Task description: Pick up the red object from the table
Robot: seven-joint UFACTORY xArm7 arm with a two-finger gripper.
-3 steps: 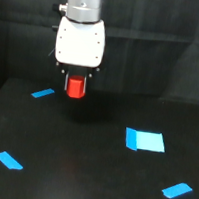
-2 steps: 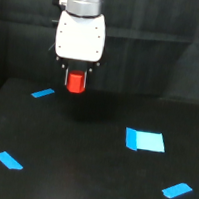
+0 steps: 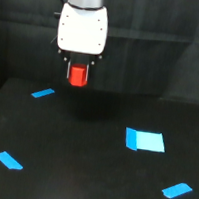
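The claw [image 3: 78, 76] is clamped on the red object [image 3: 78, 76], holding it clear above the far side of the black desk [image 3: 80, 155]. Four blue patches lie scattered there, dark curtain [image 3: 164, 50] behind.

Dim, soft-focus pic w/ dark backdrop, bright glare on white gripper head [image 3: 82, 29], faint table [image 3: 87, 186] shadow.
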